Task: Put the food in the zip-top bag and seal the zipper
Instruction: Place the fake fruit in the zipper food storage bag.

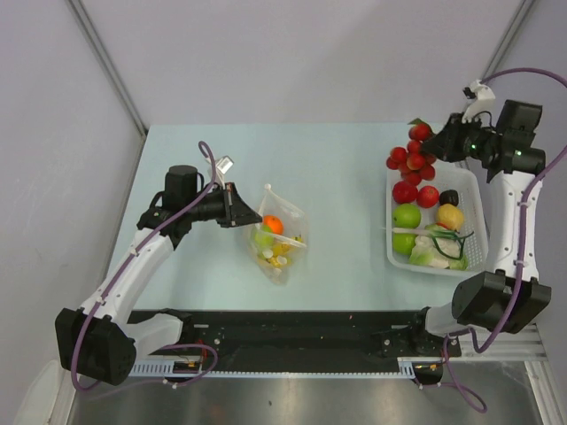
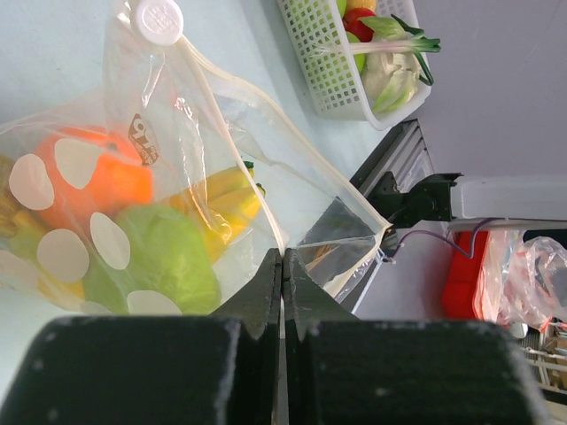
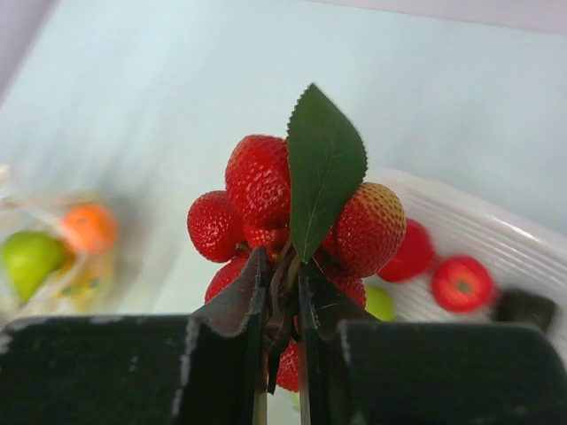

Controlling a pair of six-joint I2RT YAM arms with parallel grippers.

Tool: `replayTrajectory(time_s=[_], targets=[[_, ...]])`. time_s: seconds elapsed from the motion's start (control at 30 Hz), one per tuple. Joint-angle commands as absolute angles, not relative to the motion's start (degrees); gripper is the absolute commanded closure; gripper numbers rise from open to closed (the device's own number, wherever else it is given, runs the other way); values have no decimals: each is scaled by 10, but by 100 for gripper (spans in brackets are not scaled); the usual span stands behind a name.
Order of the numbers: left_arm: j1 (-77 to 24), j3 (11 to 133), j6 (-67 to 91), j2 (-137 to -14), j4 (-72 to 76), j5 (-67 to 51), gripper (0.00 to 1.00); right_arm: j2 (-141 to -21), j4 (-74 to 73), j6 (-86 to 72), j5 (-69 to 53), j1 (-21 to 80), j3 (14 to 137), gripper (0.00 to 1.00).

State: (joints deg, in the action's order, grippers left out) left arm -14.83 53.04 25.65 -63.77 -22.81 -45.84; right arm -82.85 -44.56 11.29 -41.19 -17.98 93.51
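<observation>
The zip-top bag (image 1: 280,232) lies mid-table, clear with pale dots, its mouth gaping. Inside it are an orange (image 2: 106,177), a green apple (image 2: 168,257) and yellow bananas (image 2: 226,199). My left gripper (image 1: 237,206) is shut on the bag's mouth edge, the jaws (image 2: 283,264) pinching the whitish zipper (image 2: 270,221). My right gripper (image 1: 440,140) hangs over the far left corner of the basket, shut on the stems of a bunch of red berries (image 3: 257,181) with a green leaf (image 3: 323,164). The bunch (image 1: 410,159) dangles clear of the basket.
A white slotted basket (image 1: 391,232) stands at the right. It holds red fruit, a green apple (image 1: 407,215), a yellow piece (image 1: 450,216), a dark piece and leafy greens (image 1: 436,251). The basket (image 2: 332,84) also shows in the left wrist view, beyond the bag.
</observation>
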Motion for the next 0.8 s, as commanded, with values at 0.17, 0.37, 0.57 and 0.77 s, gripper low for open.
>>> replayTrajectory(time_s=[0.17, 0.37, 0.57, 0.77], targets=[[-144, 533, 263, -620, -217, -458, 100, -798, -326, -16, -506, 36, 940, 100], [-144, 534, 262, -618, -221, -454, 100, -805, -184, -92, -498, 148, 903, 100], [-144, 538, 275, -613, -208, -457, 100, -847, -173, -65, -456, 267, 875, 100], [-144, 534, 279, -606, -208, -457, 100, -870, -159, -54, -470, 309, 824, 100]])
